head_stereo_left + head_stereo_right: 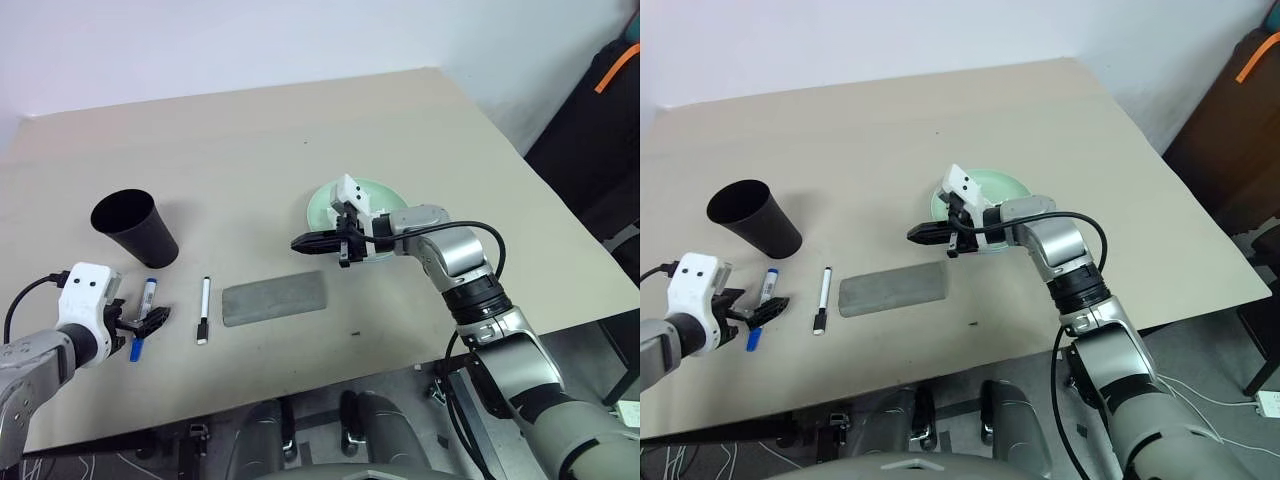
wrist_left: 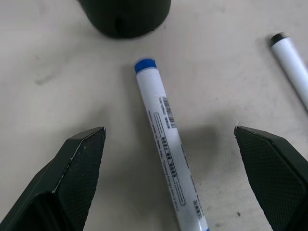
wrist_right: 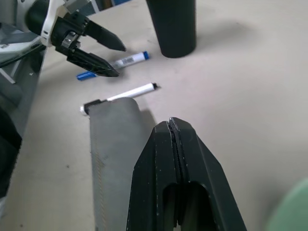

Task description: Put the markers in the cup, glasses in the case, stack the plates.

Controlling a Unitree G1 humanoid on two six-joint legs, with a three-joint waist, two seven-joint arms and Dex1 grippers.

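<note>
the beige table (image 1: 420, 130) carries everything. the pale mint green plate (image 1: 385, 193) lies right of the table's middle, partly hidden behind the right arm's wrist; whether a second plate lies under it cannot be told. the grey-green case (image 1: 275, 298) lies flat near the front edge, long side running left to right, in front of and to the left of the plate. the black cup (image 1: 135, 228) stands upright at the left, rim wider than its base, well apart from the case. between the cup and the case lie the two markers, both pointing roughly away from the robot: the black-capped marker (image 1: 204, 309) just left of the case with its cap toward the front edge, and the blue-capped marker (image 1: 143, 320) further left, just in front of the cup's base. the right gripper (image 1: 303, 242) hangs above the table between the plate and the case, pointing left, its two black fingers pressed flat together with nothing between them, as the right wrist view shows. the left gripper (image 1: 146, 325) sits low at the blue-capped marker, tilted down, its fingers (image 2: 82, 163) spread wide on either side of the marker's barrel without touching it, the marker lying on the table between them.
</note>
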